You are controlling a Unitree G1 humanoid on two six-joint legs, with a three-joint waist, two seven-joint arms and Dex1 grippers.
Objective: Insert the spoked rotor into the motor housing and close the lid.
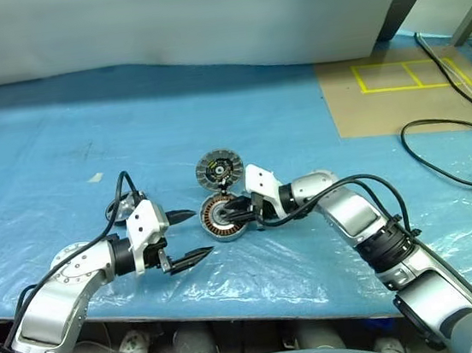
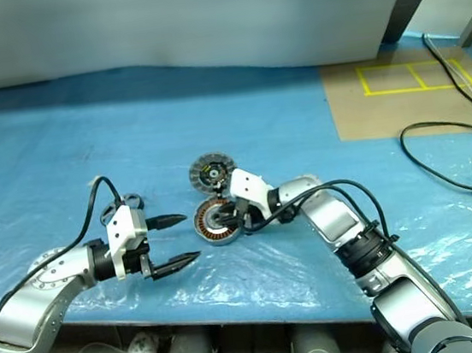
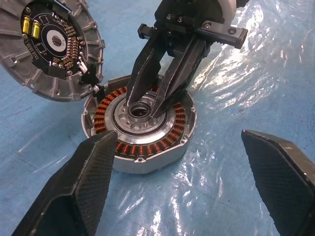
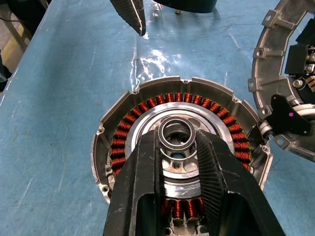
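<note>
Your right end effector (image 4: pixel 179 147) pinches the central ring in the housing (image 4: pixel 123 118); left (image 1: pixel 193 233) gapes idle; a skewed rotor jams, and the lid (image 3: pixel 49 44) stays off.

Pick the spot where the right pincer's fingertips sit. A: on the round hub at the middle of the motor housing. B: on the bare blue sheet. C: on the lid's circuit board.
A: the right pincer grips the motor housing's central ring, inside the copper windings.
</note>
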